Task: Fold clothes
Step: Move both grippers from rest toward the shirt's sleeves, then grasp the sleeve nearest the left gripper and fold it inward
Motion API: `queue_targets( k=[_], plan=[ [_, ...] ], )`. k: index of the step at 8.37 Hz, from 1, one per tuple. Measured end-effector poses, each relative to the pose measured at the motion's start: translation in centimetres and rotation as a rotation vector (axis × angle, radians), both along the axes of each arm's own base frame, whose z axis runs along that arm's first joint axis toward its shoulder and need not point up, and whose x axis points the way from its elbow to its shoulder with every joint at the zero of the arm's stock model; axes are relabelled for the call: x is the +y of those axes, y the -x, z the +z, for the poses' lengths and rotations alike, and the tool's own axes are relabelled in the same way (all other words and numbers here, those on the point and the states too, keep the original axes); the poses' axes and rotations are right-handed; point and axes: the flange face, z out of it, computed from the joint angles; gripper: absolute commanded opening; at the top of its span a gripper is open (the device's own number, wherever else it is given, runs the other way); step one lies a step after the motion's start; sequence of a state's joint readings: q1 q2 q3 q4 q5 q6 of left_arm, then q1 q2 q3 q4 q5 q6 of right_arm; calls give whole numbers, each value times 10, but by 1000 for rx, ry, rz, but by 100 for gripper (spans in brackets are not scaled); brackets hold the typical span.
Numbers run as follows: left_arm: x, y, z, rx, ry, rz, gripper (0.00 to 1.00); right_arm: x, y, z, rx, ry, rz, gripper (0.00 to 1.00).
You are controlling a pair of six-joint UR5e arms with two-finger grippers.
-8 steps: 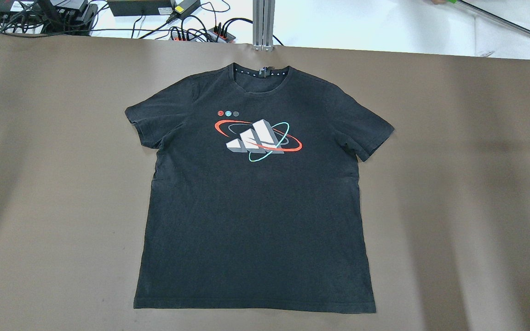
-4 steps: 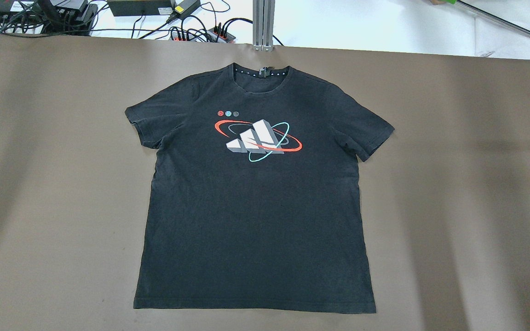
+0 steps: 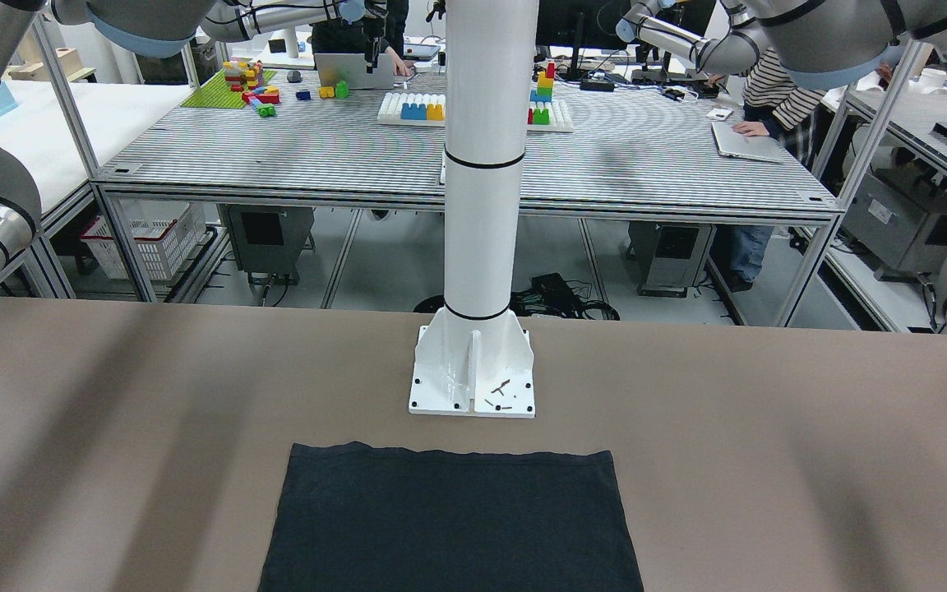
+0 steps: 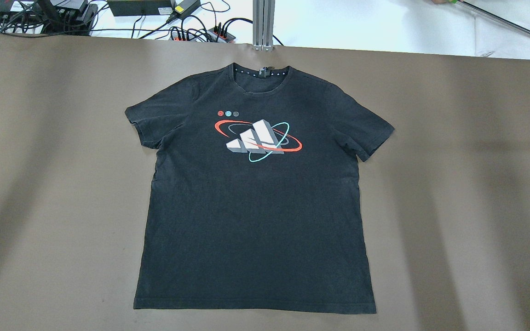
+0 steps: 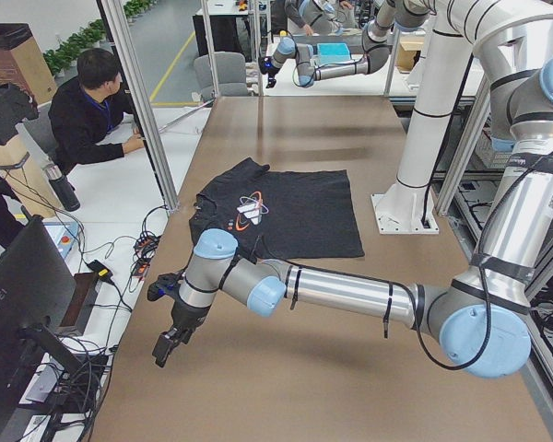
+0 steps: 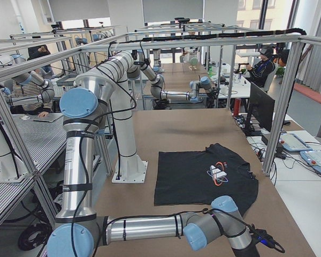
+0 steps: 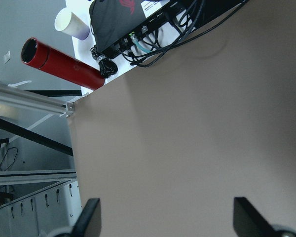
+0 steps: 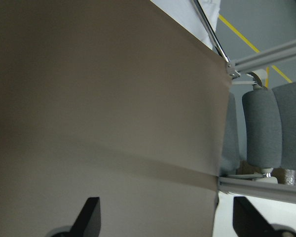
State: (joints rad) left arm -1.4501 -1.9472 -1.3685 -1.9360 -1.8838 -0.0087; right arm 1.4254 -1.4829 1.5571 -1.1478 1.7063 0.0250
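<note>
Black T-shirt (image 4: 256, 216): spread flat, print side up, unfolded, mid brown table (image 4: 458, 193), collar away from the robot. Left gripper (image 7: 168, 219): fingers wide apart, empty, over bare tabletop. Right gripper (image 8: 167, 219): likewise spread, empty.

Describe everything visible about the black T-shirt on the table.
The T-shirt is black, matte, soft-looking fabric, lying flat and unfolded, front up, on the brown table. Its hem lies toward the robot's base, its collar at the far side, and both short sleeves are spread out. A chest print shows white-grey slanted bars ringed by red and teal ovals, with three small dots above. Only the table touches it.
</note>
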Motion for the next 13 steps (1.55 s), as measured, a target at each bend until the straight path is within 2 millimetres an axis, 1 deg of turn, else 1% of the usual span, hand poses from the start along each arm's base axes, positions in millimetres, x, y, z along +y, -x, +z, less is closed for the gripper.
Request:
queue_targets(
  k=[1, 2, 4, 5, 6, 7, 8, 9, 10, 11, 12, 13],
  plan=[
    [-15, -20, -6, 39, 14, 17, 95, -19, 30, -8, -35, 2, 7, 94],
    [-25, -50, -15, 87, 27, 29, 95, -38, 74, -19, -85, 13, 26, 94],
    [-39, -126, -37, 207, 56, 26, 95, -76, 166, -53, -194, 37, 77, 94],
    [-43, -161, -39, 283, 75, 34, 95, -87, 211, -75, -255, 51, 102, 93],
    [-46, -189, -35, 349, 89, 42, 95, -92, 246, -95, -313, 66, 119, 94],
    [-49, -216, -38, 400, 106, 45, 94, -94, 272, -113, -369, 85, 125, 94],
    [-49, -244, -46, 440, 126, 45, 94, -92, 293, -127, -410, 99, 119, 94],
    [-47, -272, -58, 470, 147, 45, 95, -90, 305, -134, -432, 103, 109, 94],
    [-45, -300, -70, 496, 169, 44, 94, -88, 314, -137, -443, 102, 99, 94],
    [-44, -323, -75, 518, 184, 44, 94, -86, 319, -139, -447, 101, 93, 94],
    [-44, -341, -73, 537, 195, 41, 94, -85, 322, -139, -449, 100, 88, 94],
    [-44, -351, -69, 548, 204, 36, 91, -85, 323, -140, -451, 99, 85, 94]
  ],
)
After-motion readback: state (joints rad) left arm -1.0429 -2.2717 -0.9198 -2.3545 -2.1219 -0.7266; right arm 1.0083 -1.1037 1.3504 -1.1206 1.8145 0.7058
